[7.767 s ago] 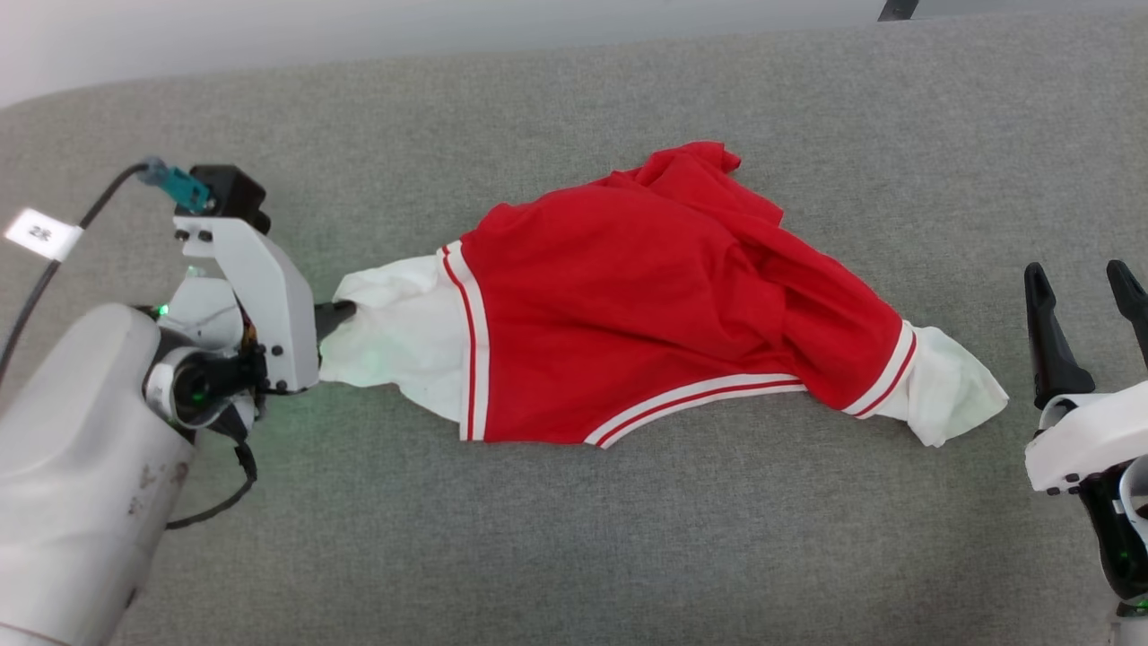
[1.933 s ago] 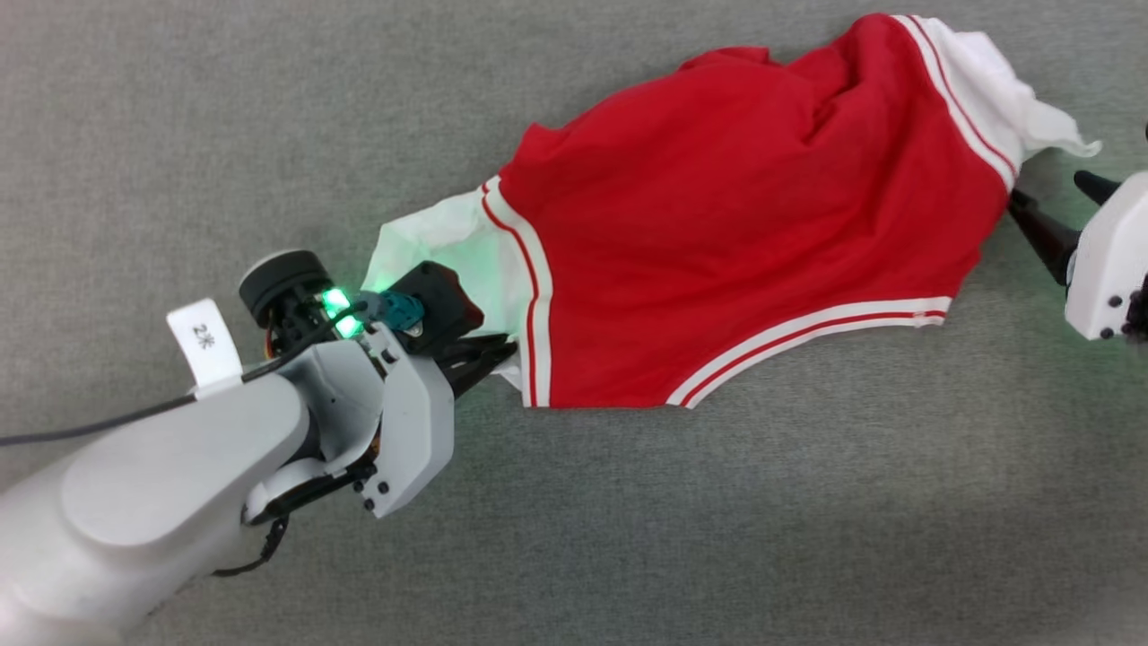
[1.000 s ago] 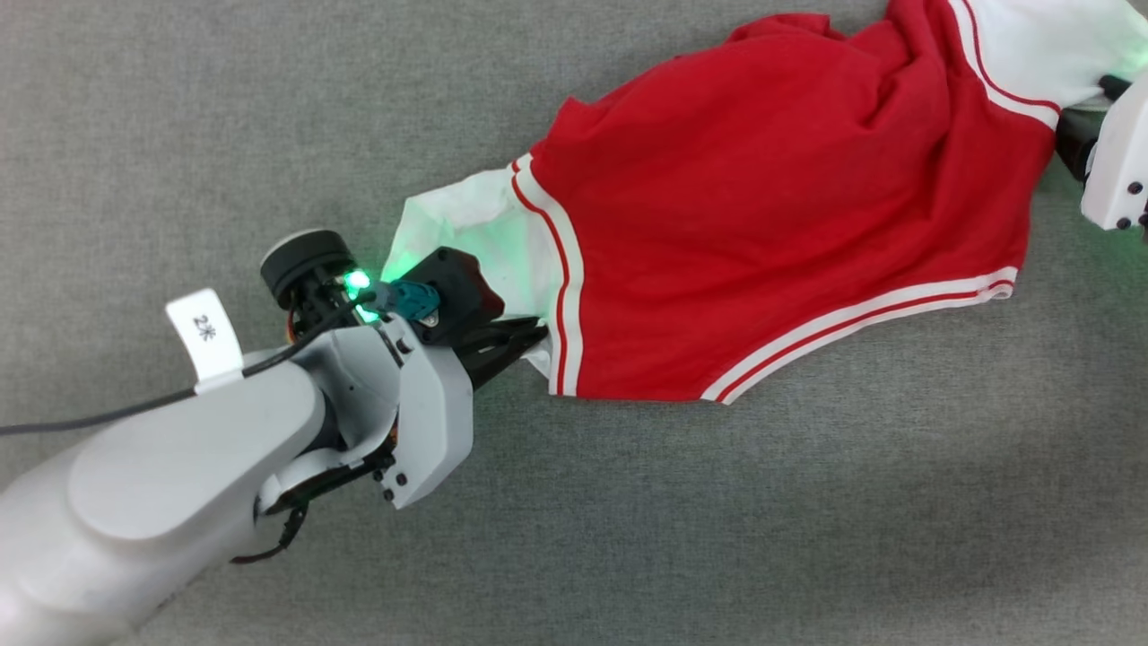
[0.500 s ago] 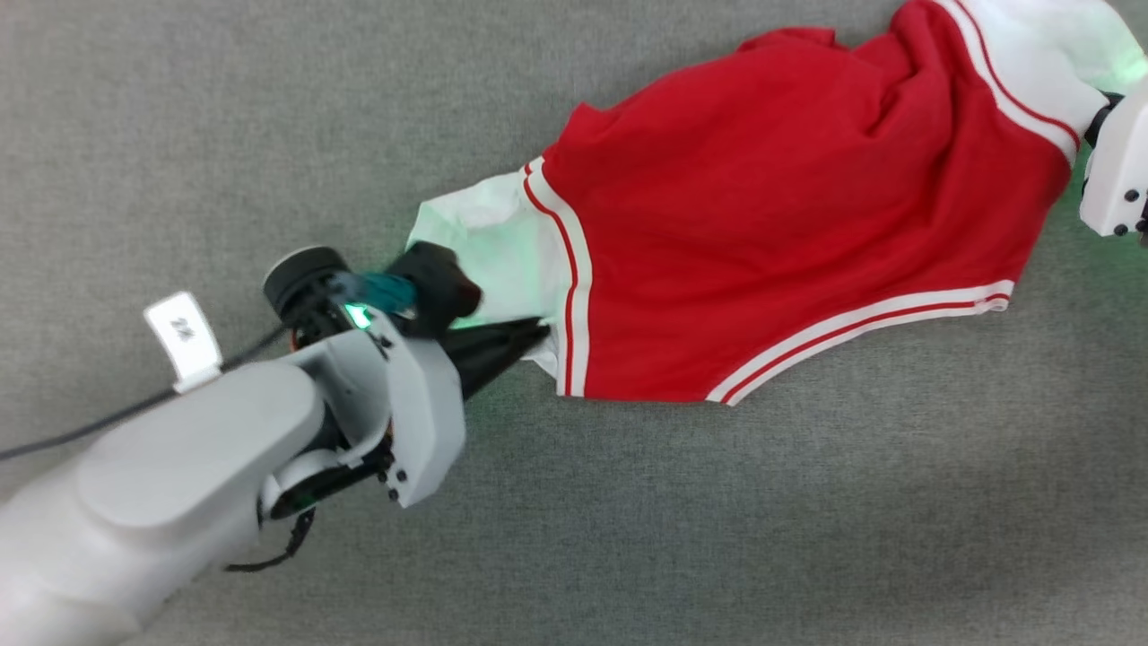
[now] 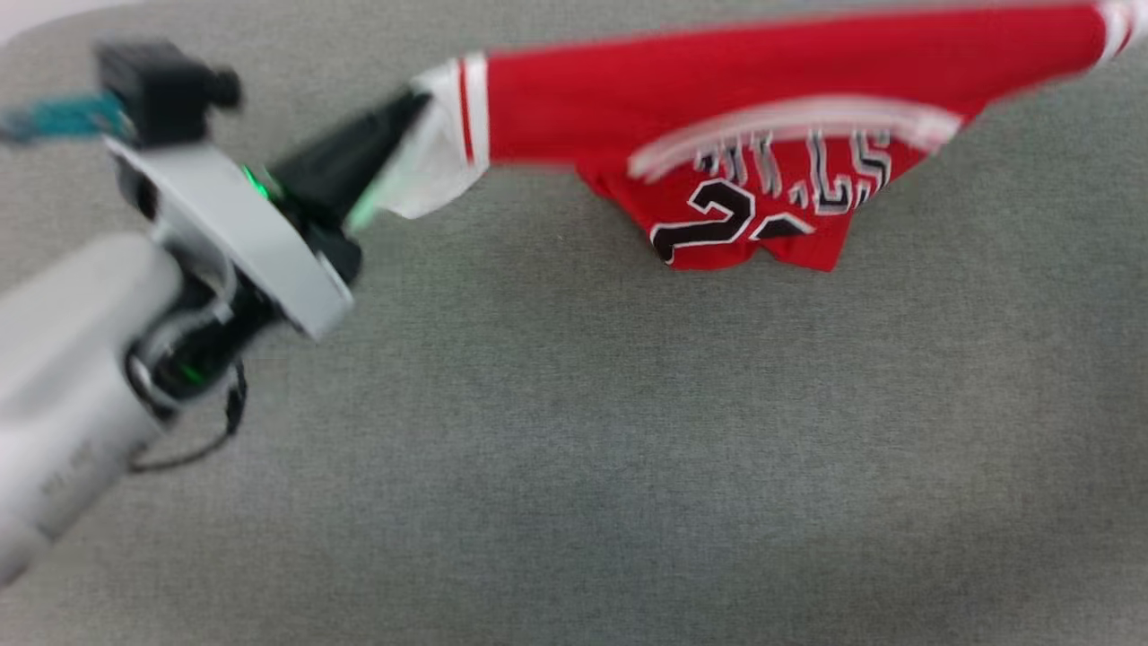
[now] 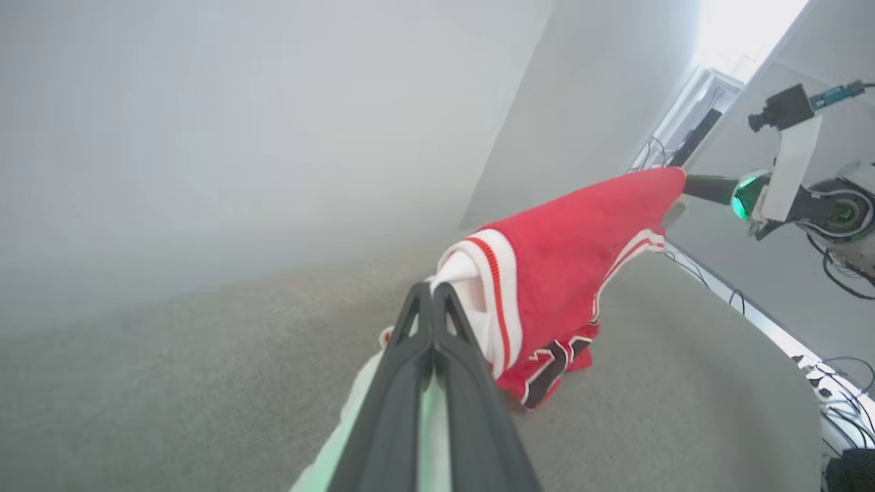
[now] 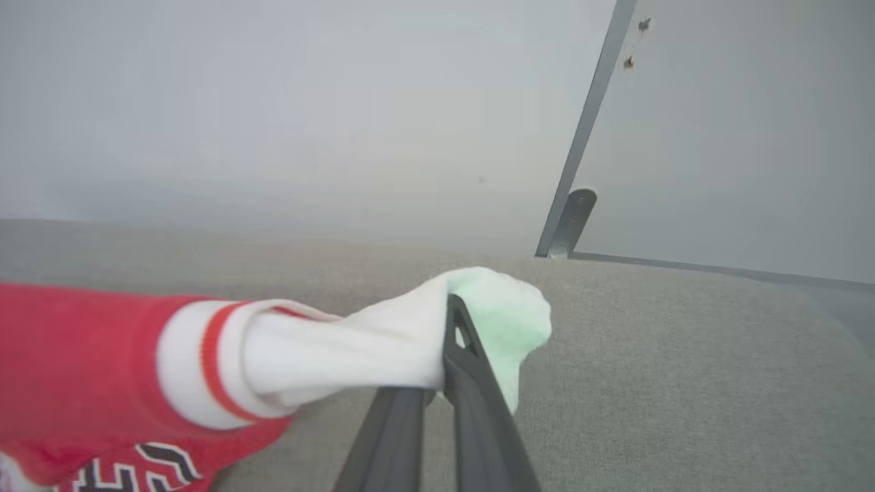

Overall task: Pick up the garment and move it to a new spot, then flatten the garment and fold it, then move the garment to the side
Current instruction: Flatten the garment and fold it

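The garment point(image 5: 762, 81), a red jersey with white sleeves and striped trim, hangs stretched in the air between my two grippers above the grey padded surface point(image 5: 628, 449). Its printed front with dark lettering and a number sags down in the middle. My left gripper point(image 5: 408, 103) is shut on the white sleeve at the left end. In the left wrist view, its fingers point(image 6: 432, 294) pinch that sleeve, and the garment point(image 6: 567, 239) runs off to my right gripper point(image 6: 687, 188). My right gripper point(image 7: 446, 307) is shut on the other white sleeve point(image 7: 383, 342).
A pale wall rises behind the grey surface. Cables point(image 6: 841, 383) lie along the surface's far edge in the left wrist view. A metal post with a bracket point(image 7: 571, 219) stands at the wall in the right wrist view.
My right gripper has shut on the right sleeve. Both arms have lifted the garment off the surface and pulled it taut, so its printed front now shows. The head camera has shifted too.
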Controlling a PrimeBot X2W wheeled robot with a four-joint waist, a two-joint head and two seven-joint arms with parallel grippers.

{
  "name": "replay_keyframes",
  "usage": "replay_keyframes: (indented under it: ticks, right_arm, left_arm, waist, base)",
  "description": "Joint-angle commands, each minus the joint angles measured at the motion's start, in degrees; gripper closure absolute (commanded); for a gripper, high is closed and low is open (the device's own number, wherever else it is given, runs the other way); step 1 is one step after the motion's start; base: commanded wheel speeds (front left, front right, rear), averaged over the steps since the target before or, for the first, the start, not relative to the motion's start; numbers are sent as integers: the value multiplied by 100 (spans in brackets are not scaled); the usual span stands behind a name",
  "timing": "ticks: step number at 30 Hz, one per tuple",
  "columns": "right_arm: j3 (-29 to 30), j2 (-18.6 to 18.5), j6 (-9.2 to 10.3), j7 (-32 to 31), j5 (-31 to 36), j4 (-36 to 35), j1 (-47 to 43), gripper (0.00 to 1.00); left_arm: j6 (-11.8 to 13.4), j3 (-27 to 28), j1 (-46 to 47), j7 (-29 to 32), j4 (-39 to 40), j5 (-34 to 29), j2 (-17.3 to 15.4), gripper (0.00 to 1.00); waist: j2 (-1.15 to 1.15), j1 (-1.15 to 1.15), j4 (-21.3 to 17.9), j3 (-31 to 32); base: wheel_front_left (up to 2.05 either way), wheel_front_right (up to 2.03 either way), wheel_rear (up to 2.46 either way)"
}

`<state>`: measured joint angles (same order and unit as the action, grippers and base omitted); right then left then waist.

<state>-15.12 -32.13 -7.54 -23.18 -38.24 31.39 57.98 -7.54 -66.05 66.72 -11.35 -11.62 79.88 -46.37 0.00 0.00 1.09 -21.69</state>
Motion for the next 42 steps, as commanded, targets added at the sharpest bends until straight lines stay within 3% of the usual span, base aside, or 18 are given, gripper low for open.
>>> replay_keyframes:
  ticks: [1, 8, 13, 16, 21, 24, 27, 32, 38, 42]
  right_arm:
    - [36, 29, 11, 21, 43, 10, 65, 100]
    - [803, 695, 11, 353, 361, 497, 1135, 100]
    - [1740, 1416, 11, 1221, 742, 1199, 2365, 100]
    - [2131, 1651, 12, 1811, 1074, 1544, 3052, 100]
    - [2421, 1800, 13, 2547, 1456, 1900, 3826, 100]
    - [2382, 1806, 13, 2654, 1503, 2087, 3926, 100]
    - [2271, 1762, 13, 2649, 1417, 2203, 3728, 100]
    - [1700, 1616, 12, 2465, 1112, 1934, 2973, 100]
    - [861, 1103, 12, 1940, 329, 649, 1186, 100]
    - [709, 623, 12, 1401, -97, -504, -236, 100]
  left_arm:
    - [11, 29, 41, -28, -33, 65, -4, 100]
    - [11, 522, 1008, 143, -1210, 695, 548, 100]
    - [12, 1013, 2136, -34, -2659, 759, 1100, 100]
    - [13, 1315, 2814, -262, -3322, 611, 1314, 100]
    - [14, 1950, 3514, -390, -3629, 369, 1491, 100]
    - [13, 2272, 3375, -391, -3427, 183, 1527, 100]
    - [14, 2472, 2911, -390, -3167, 114, 1497, 100]
    - [12, 2229, 1732, -386, -2470, 276, 1305, 100]
    - [12, 2113, -91, -376, -1249, 556, 879, 100]
    - [12, 2287, -1214, -379, -475, 459, 560, 100]
  waist:
    - [0, 0, 35, -20]
    - [0, 0, 115, -454]
    - [0, 0, 62, -772]
    - [0, 0, 29, -842]
    - [0, 0, 22, -730]
    - [0, 0, 53, -595]
    - [0, 0, 61, -488]
    - [0, 0, 81, -321]
    - [0, 0, 57, -103]
    - [0, 0, 12, 67]
  base:
    - [0, 0, 0]
    - [0, 0, 0]
    - [0, 0, 0]
    - [0, 0, 0]
    - [0, 0, 0]
    - [0, 0, 0]
    - [0, 0, 0]
    - [0, 0, 0]
    - [0, 0, 0]
    - [0, 0, 0]
